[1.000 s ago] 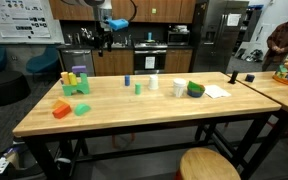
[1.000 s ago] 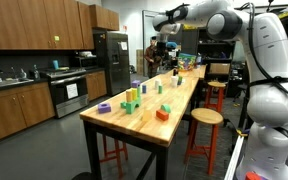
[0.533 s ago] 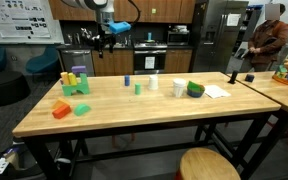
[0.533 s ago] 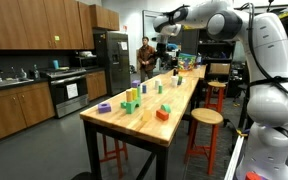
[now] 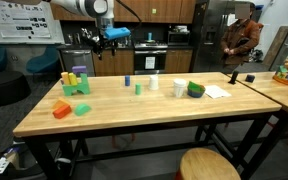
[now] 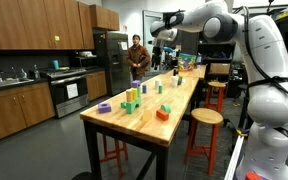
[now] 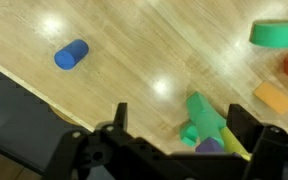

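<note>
Two fingers of the end effector (image 7: pixel 181 128) stand wide apart, holding nothing; it hangs high above the worktop (image 5: pixel 134 112). Green block stack (image 7: pixel 204 118) shows between the fingers in the wrist view, near the worktop edge; blue cylinder (image 7: pixel 71 54) lies well apart.

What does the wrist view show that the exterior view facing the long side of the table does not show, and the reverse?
Both views show, the wrist view from close above, that the end effector has its fingers apart with nothing between them, and that a purple piece sits beside the green block. Only in an exterior view appear the person, the stool, the white cup and the green bowl. Both show the wooden table, the green block and the orange block.
</note>
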Robot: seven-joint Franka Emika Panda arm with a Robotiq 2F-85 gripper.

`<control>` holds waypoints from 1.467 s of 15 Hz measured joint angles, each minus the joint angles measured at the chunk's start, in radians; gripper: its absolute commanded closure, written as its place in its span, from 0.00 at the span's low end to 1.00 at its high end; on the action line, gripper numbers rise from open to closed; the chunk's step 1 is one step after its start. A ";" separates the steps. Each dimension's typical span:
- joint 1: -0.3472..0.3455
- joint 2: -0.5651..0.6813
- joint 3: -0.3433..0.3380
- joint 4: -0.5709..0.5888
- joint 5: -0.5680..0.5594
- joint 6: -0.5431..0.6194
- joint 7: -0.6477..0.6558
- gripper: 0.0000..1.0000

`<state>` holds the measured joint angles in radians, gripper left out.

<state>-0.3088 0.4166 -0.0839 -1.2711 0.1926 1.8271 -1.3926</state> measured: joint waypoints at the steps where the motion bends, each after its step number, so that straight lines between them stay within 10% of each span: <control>1: 0.002 0.007 0.000 0.000 0.003 0.020 0.052 0.00; 8: 0.004 0.026 -0.006 -0.015 0.020 0.179 0.386 0.00; 22: 0.007 0.026 -0.008 -0.019 0.020 0.192 0.421 0.00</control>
<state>-0.3020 0.4428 -0.0917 -1.2903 0.2123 2.0196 -0.9717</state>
